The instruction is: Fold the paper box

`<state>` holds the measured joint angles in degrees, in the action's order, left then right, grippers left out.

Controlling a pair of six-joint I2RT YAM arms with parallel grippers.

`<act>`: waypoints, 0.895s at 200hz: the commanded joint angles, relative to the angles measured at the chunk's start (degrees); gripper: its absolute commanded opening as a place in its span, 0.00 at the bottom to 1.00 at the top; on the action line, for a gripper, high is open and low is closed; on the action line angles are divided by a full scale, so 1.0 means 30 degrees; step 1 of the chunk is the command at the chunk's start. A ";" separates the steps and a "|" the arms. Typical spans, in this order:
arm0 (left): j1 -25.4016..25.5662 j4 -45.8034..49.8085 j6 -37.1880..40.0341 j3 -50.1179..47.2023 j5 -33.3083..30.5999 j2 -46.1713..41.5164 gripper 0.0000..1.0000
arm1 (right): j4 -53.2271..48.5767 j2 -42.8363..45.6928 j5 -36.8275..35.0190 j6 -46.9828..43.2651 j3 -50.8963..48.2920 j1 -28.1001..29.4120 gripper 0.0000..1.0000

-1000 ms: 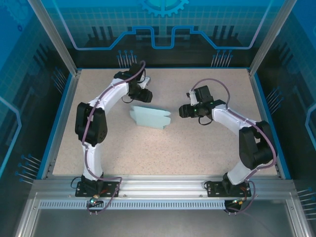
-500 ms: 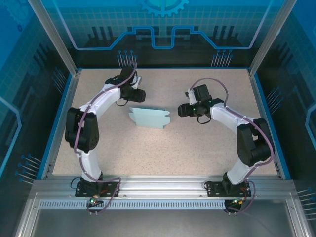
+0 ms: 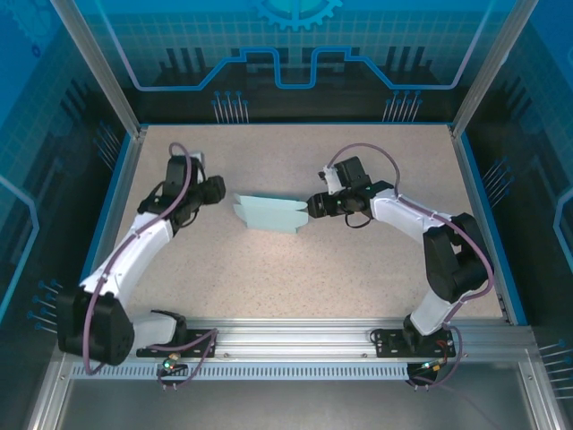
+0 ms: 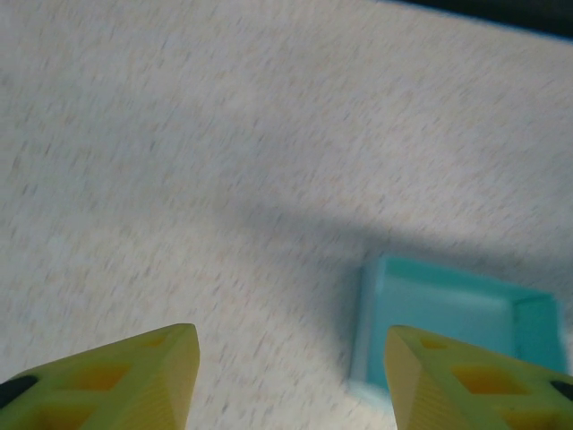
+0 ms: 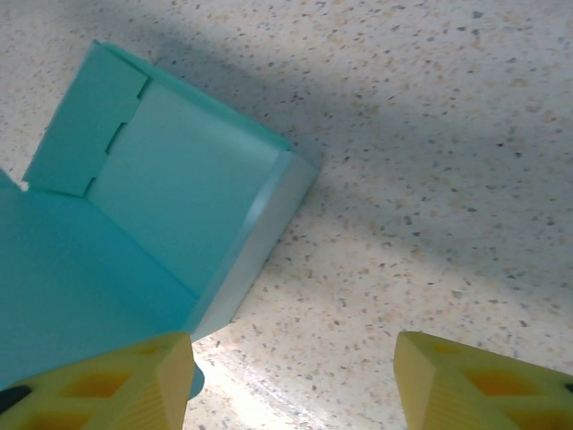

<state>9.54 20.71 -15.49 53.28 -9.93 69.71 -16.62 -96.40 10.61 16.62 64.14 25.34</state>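
Gaping right pincer [image 5: 292, 360] beside paper box [image 5: 183, 202]

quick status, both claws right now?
Left claw: open, holding nothing.
Right claw: open, holding nothing; the paper box lies by one finger.

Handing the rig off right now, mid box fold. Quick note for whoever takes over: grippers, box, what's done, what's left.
Left gripper: open, empty, off the left end of the paper box and apart from it.
Right gripper: open, empty, at the box's right end. One finger is close beside the card; I cannot tell if it touches.
Box: mid-table on the speckled tabletop, between the two grippers.
Done: partly formed. In the left wrist view it looks like a shallow tray with its walls up.
Left: the top is open and the lid with its side tabs is not yet tucked in. Folding that in is probably next.
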 commanded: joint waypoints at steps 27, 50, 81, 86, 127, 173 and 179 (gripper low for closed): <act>0.0198 -0.0318 -0.2637 -0.3436 0.1984 -0.1384 0.55 | 0.0331 0.0610 0.0725 0.0249 -0.0599 0.0246 0.62; 0.0522 -0.2480 -0.3605 -0.4309 0.3547 -0.0528 0.54 | 0.0472 0.0668 0.0856 0.0370 -0.0797 0.0311 0.62; 0.0972 -0.4179 -0.4080 -0.3843 0.4064 0.1369 0.54 | 0.0558 0.0945 0.0894 0.0480 -0.1183 0.0398 0.61; 0.1022 -0.4474 -0.4125 -0.3814 0.4117 0.1619 0.53 | 0.0586 0.1027 0.0890 0.0492 -0.1272 0.0400 0.61; 0.1156 -0.5831 -0.4444 -0.3288 0.4093 0.3239 0.53 | 0.1129 0.1543 0.1106 0.0926 -0.2079 0.0425 0.61; 0.1404 -0.6348 -0.4429 -0.2173 0.4518 0.4927 0.53 | 0.1426 0.1778 0.1217 0.1138 -0.2538 0.0429 0.61; 0.1447 -0.6393 -0.4426 -0.1974 0.4556 0.5174 0.53 | 0.1435 0.1838 0.1188 0.1161 -0.2616 0.0422 0.61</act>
<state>13.19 4.01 -28.05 44.16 1.65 82.91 -13.52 -93.03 12.97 19.11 57.34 25.96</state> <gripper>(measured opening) 0.528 0.614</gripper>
